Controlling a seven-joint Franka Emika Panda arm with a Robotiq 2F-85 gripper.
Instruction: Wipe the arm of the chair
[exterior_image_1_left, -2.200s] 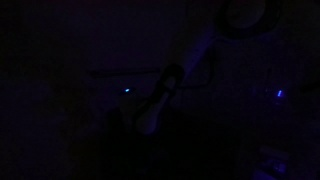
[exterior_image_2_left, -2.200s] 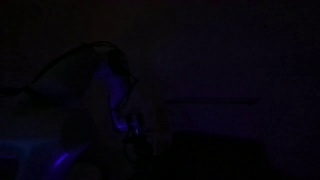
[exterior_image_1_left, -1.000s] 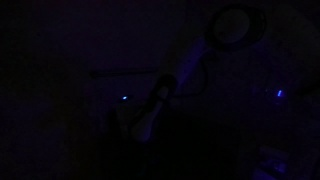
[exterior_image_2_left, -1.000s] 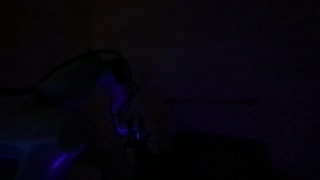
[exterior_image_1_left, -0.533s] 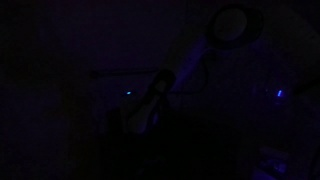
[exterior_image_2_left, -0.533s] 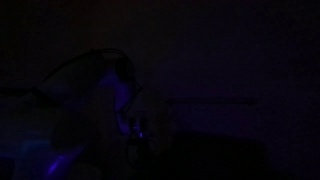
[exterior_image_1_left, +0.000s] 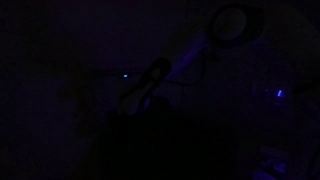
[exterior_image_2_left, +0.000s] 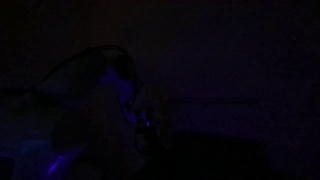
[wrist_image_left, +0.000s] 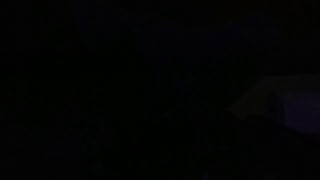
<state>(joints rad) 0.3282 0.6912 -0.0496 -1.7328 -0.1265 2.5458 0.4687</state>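
In an exterior view the room is almost black. Only the robot arm (exterior_image_1_left: 190, 55) shows, a faint bluish shape that slopes down from a round joint (exterior_image_1_left: 235, 22) toward the middle of the frame. A small blue light (exterior_image_1_left: 125, 75) glows just beside its lower end and another blue light (exterior_image_1_left: 279, 95) sits well apart near the edge. The pincer is lost in the dark at the arm's lower end, so I cannot tell whether it is spread, closed or holding anything. The arm of the chair cannot be made out here.

In an exterior view from another place, the robot arm (exterior_image_2_left: 115, 80) appears as a dim curved outline with a weak blue glow (exterior_image_2_left: 60, 160) low in the frame. Again neither the pincer's jaws nor the arm of the chair can be seen.

The wrist view is nearly all black apart from a faint paler patch (wrist_image_left: 285, 105) at one side. What it is cannot be told.

As a judgement from the task alone, the arm of the chair is a fixed, stiff support, perhaps padded, that will not move under pressure. A wiping cloth would be light, soft and floppy, best pinched at a bunched fold so that a flat part trails. No cloth is visible.
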